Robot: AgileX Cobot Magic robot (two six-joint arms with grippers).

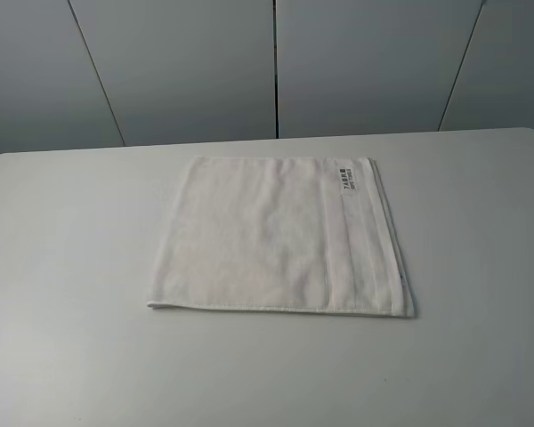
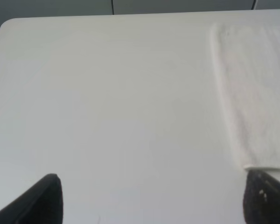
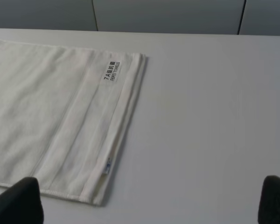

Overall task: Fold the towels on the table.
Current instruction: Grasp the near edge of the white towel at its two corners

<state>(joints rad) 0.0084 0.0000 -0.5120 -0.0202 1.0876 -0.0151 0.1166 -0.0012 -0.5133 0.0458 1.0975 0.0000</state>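
Currently the towel (image 1: 280,236) lies flat near the middle of the bench (image 1: 71,267), a little toward the right arm's side. Its printed label (image 1: 344,177) sits face up by the far right corner. The hem band runs along the right edge.

Stacked edges show along that right side. Judgement: at least one fold is already in, with more to do.

Left jaws: wide apart, nothing between them, high above the bench. One tip (image 2: 263,196) only appears close to the towel's near left corner; it is not touching. Right jaws: wide apart, holding nothing, well above the bench and clear of the towel. Neither arm shows in the high view.

Handling, judged: terry cloth, light, soft and limp. It will sag and drape once lifted and has no stiffness to push against. Layers may slip apart if only the top one is pinched.

Best hold: the two near corners, one per arm. Each pinch should take every layer at the hem, where the cloth is firmer.
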